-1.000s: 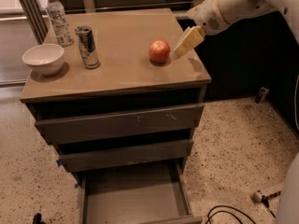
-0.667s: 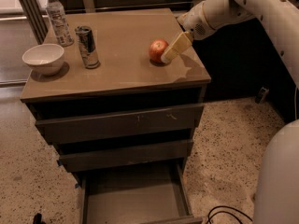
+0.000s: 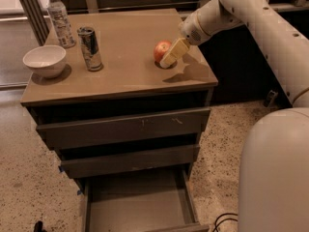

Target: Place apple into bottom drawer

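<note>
Gripper [image 3: 169, 58] had shifted left and sat against the right side of the apple [image 3: 161, 49] on the cabinet top [image 3: 128, 37]. Couldn't tell whether it was spread or clamped. Bottom drawer [image 3: 137, 202] was pulled open, near side.

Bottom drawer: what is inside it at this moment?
The bottom drawer is pulled out; its visible grey floor is bare. Its back part is hidden under the middle drawer. The apple sits on the cabinet top, with the gripper beside it.
</note>
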`<action>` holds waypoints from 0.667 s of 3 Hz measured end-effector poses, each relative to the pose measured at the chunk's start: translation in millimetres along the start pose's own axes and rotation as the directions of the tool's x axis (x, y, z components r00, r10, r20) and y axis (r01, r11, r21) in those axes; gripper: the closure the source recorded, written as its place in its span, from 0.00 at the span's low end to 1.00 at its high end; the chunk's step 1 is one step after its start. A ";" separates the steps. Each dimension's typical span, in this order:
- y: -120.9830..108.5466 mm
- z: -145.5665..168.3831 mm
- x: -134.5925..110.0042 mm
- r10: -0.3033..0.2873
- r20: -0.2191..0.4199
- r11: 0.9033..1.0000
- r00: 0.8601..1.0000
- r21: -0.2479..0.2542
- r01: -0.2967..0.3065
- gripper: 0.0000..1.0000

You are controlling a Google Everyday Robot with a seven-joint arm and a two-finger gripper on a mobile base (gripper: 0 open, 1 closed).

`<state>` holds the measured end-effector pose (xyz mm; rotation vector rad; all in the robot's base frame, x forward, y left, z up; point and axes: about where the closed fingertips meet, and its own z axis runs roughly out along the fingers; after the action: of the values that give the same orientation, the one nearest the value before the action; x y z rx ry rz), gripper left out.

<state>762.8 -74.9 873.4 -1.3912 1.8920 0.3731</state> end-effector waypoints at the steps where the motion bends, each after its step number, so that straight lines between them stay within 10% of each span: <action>1: -13.1 22.0 -3.7 0.018 -0.003 1.000 1.000 -0.002 -0.018 0.00; 2: -16.6 35.7 -7.1 0.029 -0.003 0.999 1.000 -0.013 -0.029 0.00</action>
<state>792.8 -54.0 857.3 -1.3746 1.9167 0.3989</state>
